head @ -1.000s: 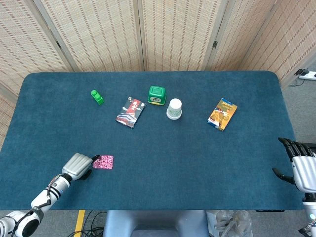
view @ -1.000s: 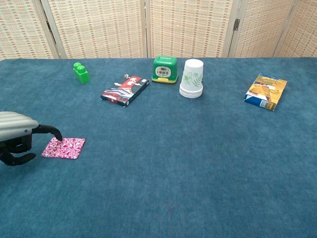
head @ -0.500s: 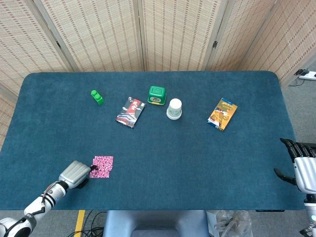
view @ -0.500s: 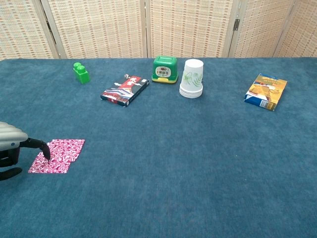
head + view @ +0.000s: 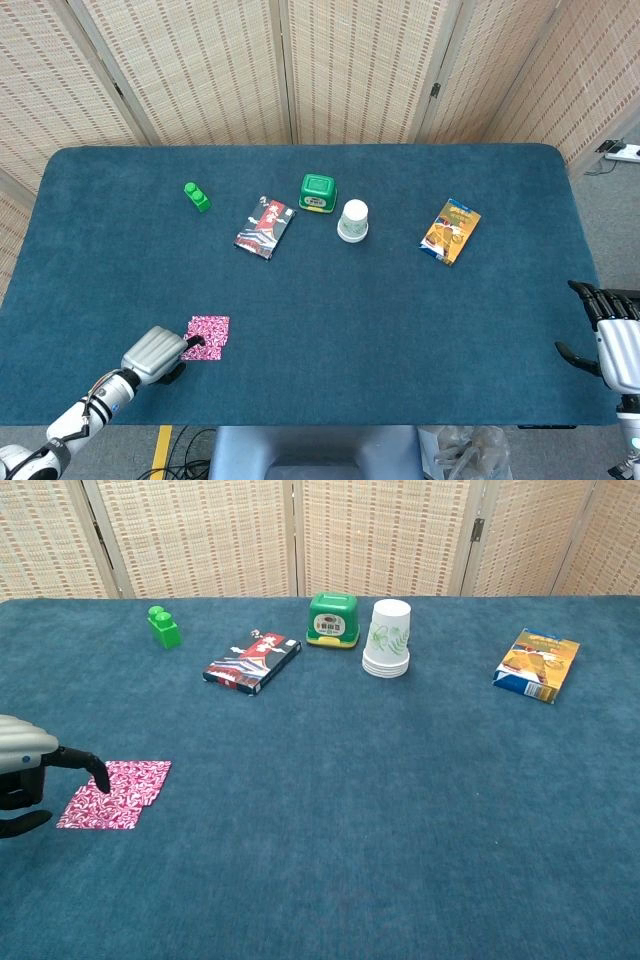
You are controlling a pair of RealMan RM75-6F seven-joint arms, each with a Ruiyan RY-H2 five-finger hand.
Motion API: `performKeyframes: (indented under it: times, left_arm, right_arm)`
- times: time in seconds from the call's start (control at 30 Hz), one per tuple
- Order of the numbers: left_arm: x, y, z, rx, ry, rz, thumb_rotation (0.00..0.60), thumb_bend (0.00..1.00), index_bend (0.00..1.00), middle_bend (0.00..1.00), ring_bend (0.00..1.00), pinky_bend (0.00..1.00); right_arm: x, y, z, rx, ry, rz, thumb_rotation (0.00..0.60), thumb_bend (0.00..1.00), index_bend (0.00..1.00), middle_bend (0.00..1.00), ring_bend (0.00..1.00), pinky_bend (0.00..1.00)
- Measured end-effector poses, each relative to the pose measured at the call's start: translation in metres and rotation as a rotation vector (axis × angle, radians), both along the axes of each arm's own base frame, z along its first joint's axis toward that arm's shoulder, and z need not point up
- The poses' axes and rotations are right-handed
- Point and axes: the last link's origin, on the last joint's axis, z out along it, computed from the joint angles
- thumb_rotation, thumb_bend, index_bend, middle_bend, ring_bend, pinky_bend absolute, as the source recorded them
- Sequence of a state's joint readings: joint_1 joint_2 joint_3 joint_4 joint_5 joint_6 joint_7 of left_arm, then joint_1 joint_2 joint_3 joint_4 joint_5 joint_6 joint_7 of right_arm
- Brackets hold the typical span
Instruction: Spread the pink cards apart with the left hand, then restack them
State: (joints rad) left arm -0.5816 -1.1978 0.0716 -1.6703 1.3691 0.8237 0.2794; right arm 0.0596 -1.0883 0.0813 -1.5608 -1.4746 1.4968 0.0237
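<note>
So here's where I'm at: the pink cards (image 5: pixel 112 793) sit near the front left corner of the blue table (image 5: pixel 320 290), and they're already fanned out a bit. In the chest view you can see one card slid toward me and to the left, overlapping the other, so the outline is stepped, not one neat rectangle. I'd call the spreading part mostly done, though the cards overlap a lot and I can't tell how many are in there.

My left hand (image 5: pixel 25 770) is just left of the cards, holding nothing. One dark finger sticks out with its tip right over the near card's left part. Whether it's actually pressing on it or hovering a hair above, I honestly can't tell from either camera. The remaining fingers look curled under.

Right hand (image 5: pixel 612 335) is parked off the right edge of the table, fingers apart, empty, doing nothing.

What's left, as far as I can judge: maybe a touch more separation, then the whole restack, pushing the slid card back square onto the other one. That's the fiddly part on carpet-like felt
</note>
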Motion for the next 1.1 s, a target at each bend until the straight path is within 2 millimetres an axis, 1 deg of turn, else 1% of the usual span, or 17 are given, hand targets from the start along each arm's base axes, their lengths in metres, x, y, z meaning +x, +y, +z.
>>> performKeyframes:
  times: [0.2,0.47,0.77,1.1]
  left_arm:
    - [-0.005,0.014,-0.008,0.027,0.01,0.028,0.6,0.54,0.27,1.0,0.93,1.0]
    - [-0.012,0.016,-0.013,0.02,0.04,0.051,0.6,0.54,0.27,1.0,0.93,1.0]
    - [-0.01,0.007,-0.015,-0.024,0.045,0.071,0.6,0.54,0.27,1.0,0.93,1.0]
    - [0.0,-0.015,-0.013,-0.074,0.037,0.071,0.6,0.54,0.27,1.0,0.93,1.0]
  right_arm:
    - [-0.001,0.0,0.0,0.002,0.0,-0.005,0.6,0.22,0.12,0.22,0.2,0.18]
    - [-0.002,-0.001,-0.001,0.005,0.001,-0.007,0.6,0.22,0.12,0.22,0.2,0.18]
    - [-0.004,0.0,-0.001,0.004,-0.003,-0.01,0.6,0.22,0.12,0.22,0.2,0.19]
    - [-0.006,0.003,0.003,-0.007,-0.006,-0.01,0.6,0.22,0.12,0.22,0.2,0.19]
